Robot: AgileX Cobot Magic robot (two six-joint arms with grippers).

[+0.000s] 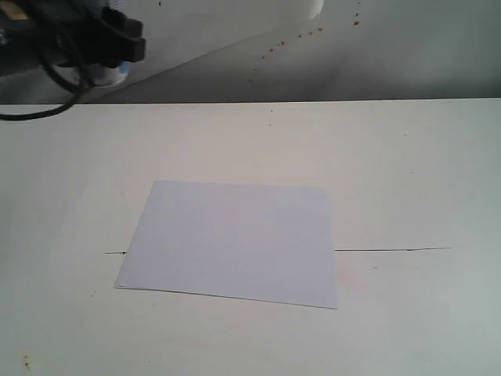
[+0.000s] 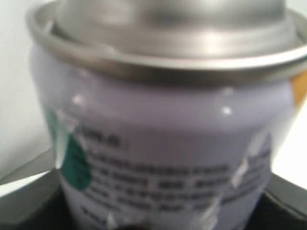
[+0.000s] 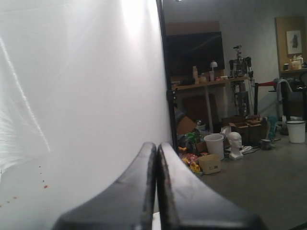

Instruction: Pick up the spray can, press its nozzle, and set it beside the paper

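You are holding the spray can in the left gripper, whose jaws are clamping the can's lower body. Dark finger parts are showing at both lower corners of the left wrist view. Seen from the exterior camera, that gripper is hanging in the air beyond the far left corner of the paper, well apart from it and clear of the table.

The right gripper is sitting with its fingers pressed together on nothing. It is facing out past a white backdrop, away from the paper, and it is not showing in the exterior view. The left arm is therefore the one placed for the work.

The can's long axis is running up through the grasp, rim and domed silver top uppermost. The nozzle is falling outside the frame, so you cannot tell which way it is facing.

The can is looking blurred: pale label, dark print, a green patch, small scuffs. The paper is lying flat and bare.
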